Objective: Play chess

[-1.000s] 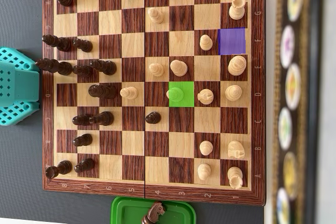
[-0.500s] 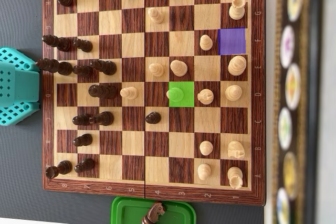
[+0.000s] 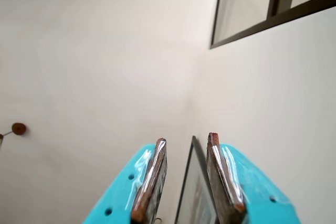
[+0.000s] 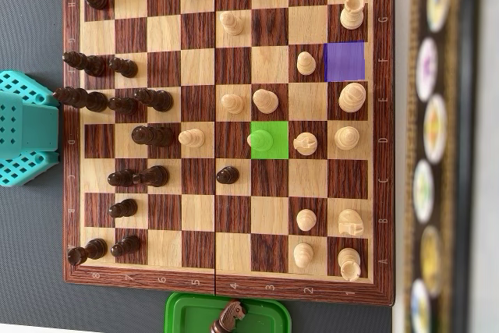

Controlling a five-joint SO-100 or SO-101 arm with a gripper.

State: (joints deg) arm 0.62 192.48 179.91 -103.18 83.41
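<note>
- The light pawn (image 4: pixel 260 140) stands on the green-marked square (image 4: pixel 279 150) mid-board; likely light, hard and smooth, best pinched below its round head.
- A purple-marked square (image 4: pixel 345 61) lies well apart.
- The gripper (image 3: pixel 185 141), parted and empty, faces a wall.

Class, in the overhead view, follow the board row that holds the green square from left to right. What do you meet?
teal arm base → dark piece → light pawn → light piece on the green square → next light piece → last light piece
</note>
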